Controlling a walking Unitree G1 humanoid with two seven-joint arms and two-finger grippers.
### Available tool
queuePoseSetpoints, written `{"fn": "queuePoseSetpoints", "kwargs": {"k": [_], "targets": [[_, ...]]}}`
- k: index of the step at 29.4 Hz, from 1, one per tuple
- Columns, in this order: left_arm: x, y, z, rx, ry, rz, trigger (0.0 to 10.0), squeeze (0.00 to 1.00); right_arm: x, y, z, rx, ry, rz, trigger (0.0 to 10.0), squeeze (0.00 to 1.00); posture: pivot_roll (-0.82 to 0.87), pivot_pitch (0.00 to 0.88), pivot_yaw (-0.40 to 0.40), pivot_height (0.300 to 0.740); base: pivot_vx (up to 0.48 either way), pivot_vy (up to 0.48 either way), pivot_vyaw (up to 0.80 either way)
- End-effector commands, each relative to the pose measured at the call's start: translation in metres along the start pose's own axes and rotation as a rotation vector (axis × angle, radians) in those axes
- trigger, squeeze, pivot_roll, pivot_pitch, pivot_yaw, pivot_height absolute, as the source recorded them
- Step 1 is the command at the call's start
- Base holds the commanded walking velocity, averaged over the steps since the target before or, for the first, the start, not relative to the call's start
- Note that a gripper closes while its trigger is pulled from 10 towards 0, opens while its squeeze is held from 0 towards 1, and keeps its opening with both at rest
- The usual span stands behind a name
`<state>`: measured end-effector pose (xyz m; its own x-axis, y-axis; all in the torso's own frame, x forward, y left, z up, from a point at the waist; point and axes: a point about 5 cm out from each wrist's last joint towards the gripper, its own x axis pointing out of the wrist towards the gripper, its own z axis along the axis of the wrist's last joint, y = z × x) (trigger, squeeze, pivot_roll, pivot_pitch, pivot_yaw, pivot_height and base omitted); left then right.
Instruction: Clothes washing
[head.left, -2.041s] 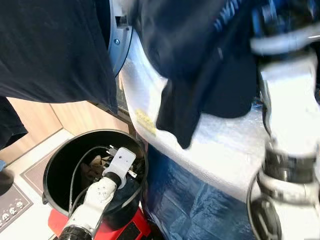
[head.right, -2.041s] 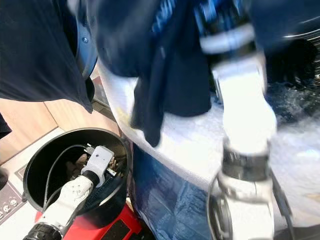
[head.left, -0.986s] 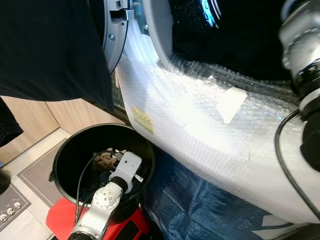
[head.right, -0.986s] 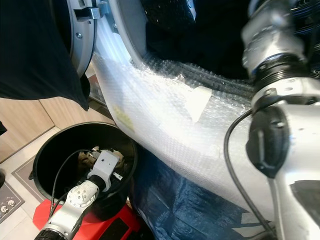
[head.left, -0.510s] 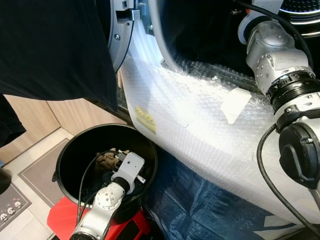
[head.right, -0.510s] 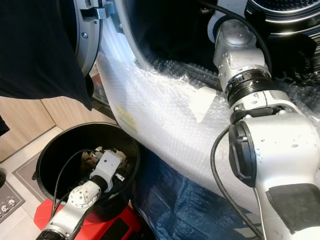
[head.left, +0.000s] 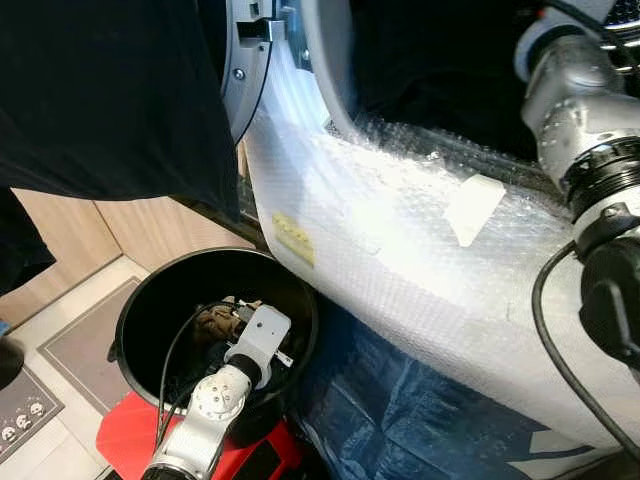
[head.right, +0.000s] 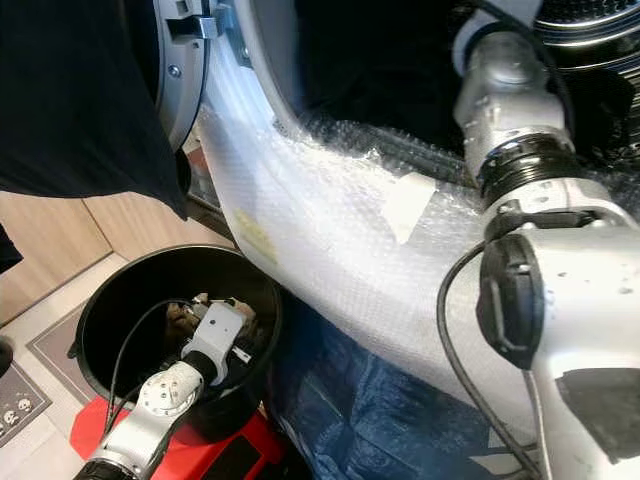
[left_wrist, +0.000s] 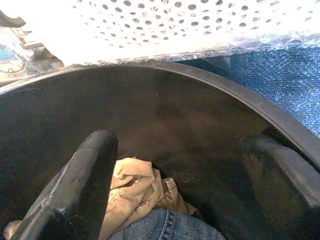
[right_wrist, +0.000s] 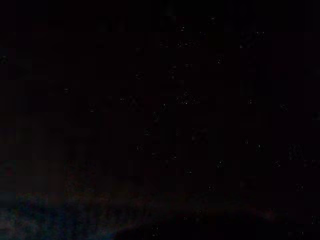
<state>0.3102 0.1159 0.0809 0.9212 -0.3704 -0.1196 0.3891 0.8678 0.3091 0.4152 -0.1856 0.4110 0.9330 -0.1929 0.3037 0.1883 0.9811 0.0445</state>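
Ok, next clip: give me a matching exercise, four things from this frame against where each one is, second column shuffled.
Things:
1. left gripper
2. right arm
3. dark garment
4. bubble wrap

Places:
A. draped over the washer's front below the opening
B. reaching into the dark drum
C. hanging at upper left, by the open door
D. down in the black bucket, open above beige cloth and denim

Pairs: 1-D, 2-B, 3-C, 4-A

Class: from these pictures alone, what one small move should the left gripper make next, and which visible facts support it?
Probably lower the left gripper a little and shut it on the beige cloth. Its fingers stand open inside the black bin, just above the cloth and the jeans, holding nothing, while the right arm reaches into the washer.
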Motion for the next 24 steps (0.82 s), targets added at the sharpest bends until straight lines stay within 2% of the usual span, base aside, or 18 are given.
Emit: {"fn": "queuePoseSetpoints", "kwargs": {"k": [1,4,10,11,15,24], "targets": [[-0.003,-0.006,-0.006,0.007,0.031,-0.029,10.0,0.0,0.001,-0.003,0.007,0.068,0.006,0.019,10.0,1.0,0.07,0.112,-0.039,0.74,0.0,0.0,0.0],[-0.003,-0.006,-0.006,0.005,0.031,-0.029,10.0,0.0,0.001,0.0,0.003,0.123,0.031,0.07,10.0,1.0,0.07,0.112,-0.039,0.74,0.0,0.0,0.0],[-0.003,-0.007,-0.006,0.001,0.031,-0.029,10.0,0.0,-0.001,0.01,-0.006,0.137,0.055,0.163,10.0,1.0,0.06,0.123,-0.04,0.74,0.0,0.0,0.0],[-0.004,-0.007,-0.007,-0.001,0.034,-0.027,10.0,0.0,-0.002,0.01,-0.012,0.19,0.069,0.159,10.0,1.0,0.06,0.128,-0.037,0.74,0.0,0.0,0.0],[-0.005,-0.007,-0.007,-0.003,0.036,-0.025,10.0,0.0,-0.001,0.005,-0.013,0.215,0.062,0.136,10.0,1.0,0.06,0.126,-0.036,0.74,0.0,0.0,0.0],[-0.005,-0.009,-0.008,-0.007,0.04,-0.033,10.0,0.0,-0.001,-0.009,0.005,0.164,-0.034,0.084,10.0,1.0,0.04,0.116,-0.042,0.74,0.0,0.0,0.0]]}}
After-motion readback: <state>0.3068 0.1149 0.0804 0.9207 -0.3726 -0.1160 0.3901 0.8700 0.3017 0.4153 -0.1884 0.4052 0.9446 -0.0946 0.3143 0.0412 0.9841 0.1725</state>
